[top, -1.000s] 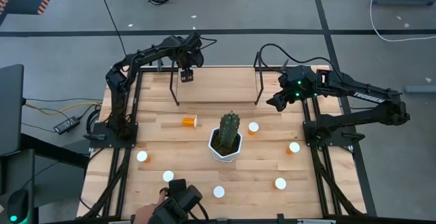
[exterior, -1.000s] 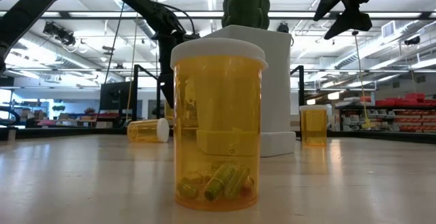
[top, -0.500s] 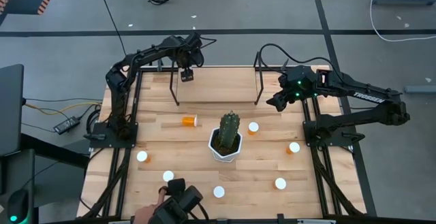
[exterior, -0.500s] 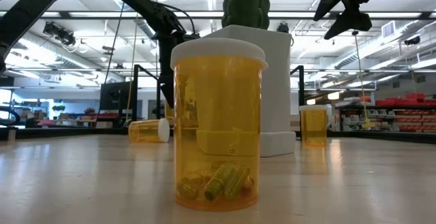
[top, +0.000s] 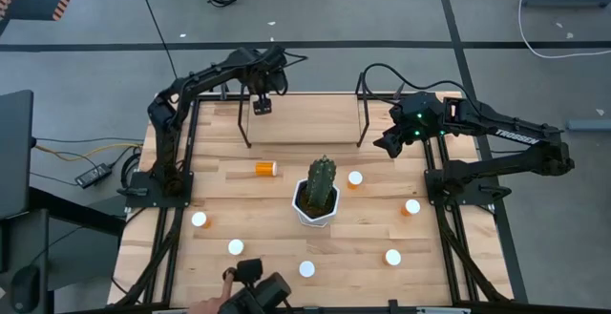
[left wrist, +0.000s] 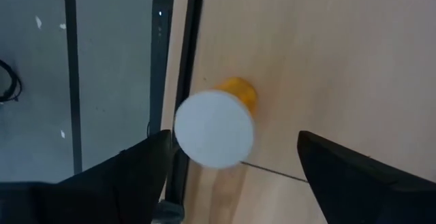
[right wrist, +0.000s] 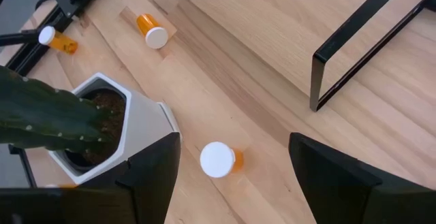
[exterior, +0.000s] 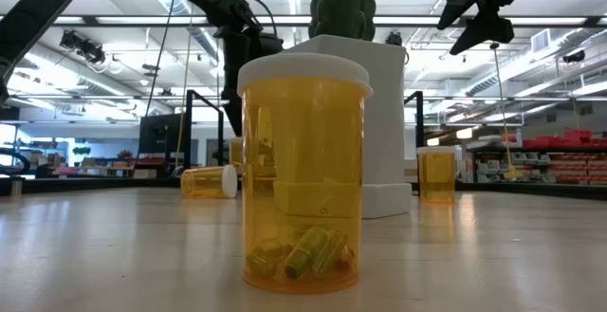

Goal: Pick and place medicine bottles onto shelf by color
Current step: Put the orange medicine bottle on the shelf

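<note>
Left arm bent, reaching over far left part of desk (top: pixel 229 185). Left tool (top: pixel 261 105) points down, fingers (left wrist: pixel 129 176) spread wide, bottle between but not touched. Right arm stretched from right side toward far centre. Right tool (top: pixel 389 143) hangs high above desk, fingers (right wrist: pixel 146 169) apart, holding nothing. A person's hand (top: pixel 205 305) at near edge.

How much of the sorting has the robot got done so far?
Done: one bottle stands on the shelf. In hand: nothing is gripped. The left gripper hangs over that bottle with its fingers open on either side, and the right gripper hovers open and empty near the shelf's right end. Left: seven bottles on the table, six upright and one lying on its side.
</note>
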### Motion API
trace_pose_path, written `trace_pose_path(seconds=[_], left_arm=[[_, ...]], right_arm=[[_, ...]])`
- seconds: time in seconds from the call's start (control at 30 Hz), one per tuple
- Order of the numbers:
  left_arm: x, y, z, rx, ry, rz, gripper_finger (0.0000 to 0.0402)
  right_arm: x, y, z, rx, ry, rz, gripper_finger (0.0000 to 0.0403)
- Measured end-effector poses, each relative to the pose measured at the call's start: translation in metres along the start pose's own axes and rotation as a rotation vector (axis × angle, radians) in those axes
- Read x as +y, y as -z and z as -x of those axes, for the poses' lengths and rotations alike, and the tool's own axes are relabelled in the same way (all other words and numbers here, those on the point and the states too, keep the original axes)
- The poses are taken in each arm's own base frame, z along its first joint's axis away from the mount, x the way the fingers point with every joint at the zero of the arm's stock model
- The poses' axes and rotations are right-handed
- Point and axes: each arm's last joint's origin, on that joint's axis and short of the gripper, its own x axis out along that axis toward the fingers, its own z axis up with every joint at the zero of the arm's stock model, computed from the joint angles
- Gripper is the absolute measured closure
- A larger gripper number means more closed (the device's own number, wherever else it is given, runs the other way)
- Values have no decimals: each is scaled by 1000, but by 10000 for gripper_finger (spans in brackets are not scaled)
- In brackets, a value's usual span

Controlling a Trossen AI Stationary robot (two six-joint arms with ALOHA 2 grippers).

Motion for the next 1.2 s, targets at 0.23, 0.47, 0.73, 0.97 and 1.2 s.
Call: trace_pose_path(seconds=[0.23,0.47,0.73,0.97,1.2], left_arm=[[-24,-16,35,-9,21,-35,67],[-60,-23,55,29,124,-37,67],[-119,-30,72,107,174,-145,72],[-170,-30,72,166,176,-223,84],[-209,-17,39,290,175,-243,93]], right_arm=[[1,0,0,12,-18,-2,120],[1,0,0,12,-19,1,120],[1,0,0,12,-19,11,120],[1,0,0,12,-19,26,120],[0,2,0,31,-23,31,120]])
